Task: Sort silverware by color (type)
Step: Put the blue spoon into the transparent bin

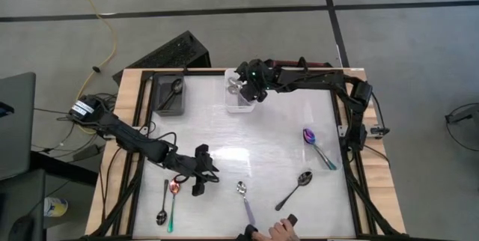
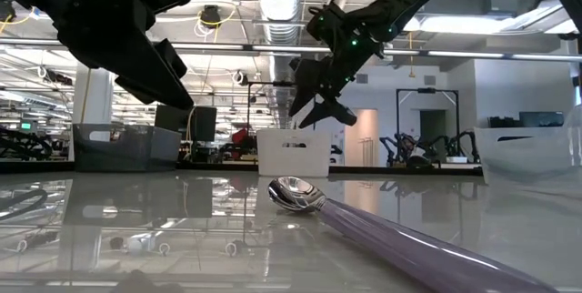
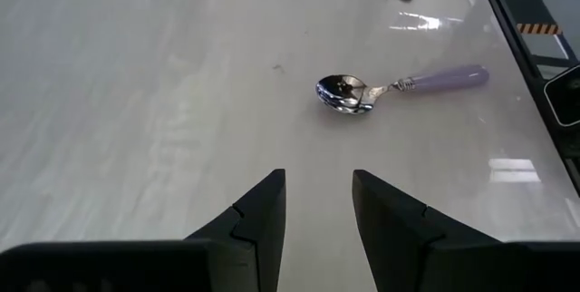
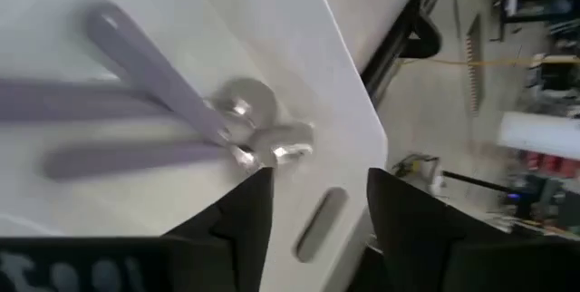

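Currently the right gripper (image 1: 251, 91) hangs with jaws apart above the white bin (image 1: 241, 106), at table 12 o'clock; lavender-handled spoons (image 4: 172, 83) lie inside, blurred. Left gripper (image 1: 203, 168), also parted and empty, hovers at 7 o'clock.

A white table (image 1: 224, 136) with a wooden rim carries two bins along its far edge: a dark bin (image 1: 171, 95) near the far left corner and a white bin (image 1: 241, 91) just right of it. A yellow cable (image 1: 112, 28) trails across the grey floor beyond the dark bin.
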Controlling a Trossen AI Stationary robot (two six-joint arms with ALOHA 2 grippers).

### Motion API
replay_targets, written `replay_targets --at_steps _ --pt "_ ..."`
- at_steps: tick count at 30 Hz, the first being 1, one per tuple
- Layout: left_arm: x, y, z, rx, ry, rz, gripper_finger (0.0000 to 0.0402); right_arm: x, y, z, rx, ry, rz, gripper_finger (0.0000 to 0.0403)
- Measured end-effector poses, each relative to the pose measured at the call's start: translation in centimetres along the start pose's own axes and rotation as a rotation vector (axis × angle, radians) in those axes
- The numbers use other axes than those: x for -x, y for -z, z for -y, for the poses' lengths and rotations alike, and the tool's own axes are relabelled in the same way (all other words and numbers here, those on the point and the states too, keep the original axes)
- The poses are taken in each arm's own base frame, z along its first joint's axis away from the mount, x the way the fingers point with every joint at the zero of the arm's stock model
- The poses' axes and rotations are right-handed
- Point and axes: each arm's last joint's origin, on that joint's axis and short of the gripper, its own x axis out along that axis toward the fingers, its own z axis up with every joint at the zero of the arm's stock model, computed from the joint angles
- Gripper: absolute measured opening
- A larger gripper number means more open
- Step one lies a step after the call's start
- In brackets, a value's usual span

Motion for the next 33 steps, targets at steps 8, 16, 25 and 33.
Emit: replay_targets --at_steps 8,16,25,33 --pt "0.0 0.1 0.0 0.001 -0.004 -0.005 0.0114 5.8 -4.2 0.5 -0.204 -0.059 0.081 0.0209" --pt "0.0 -0.1 -0.2 0.063 -0.088 0.046 0.0114 14.8 -9.5 -2.2 -1.042 -0.486 0.172 0.0201" --pt "0.0 -0.4 -0.1 0.161 -0.078 0.077 0.0114 20.7 -19.0 -15.0 -1.036 -0.691 0.183 0.02" --pt "0.0 -0.9 0.0 0.293 -0.056 0.129 0.0114 25.4 -25.5 -21.8 -1.123 -0.373 0.511 0.02"
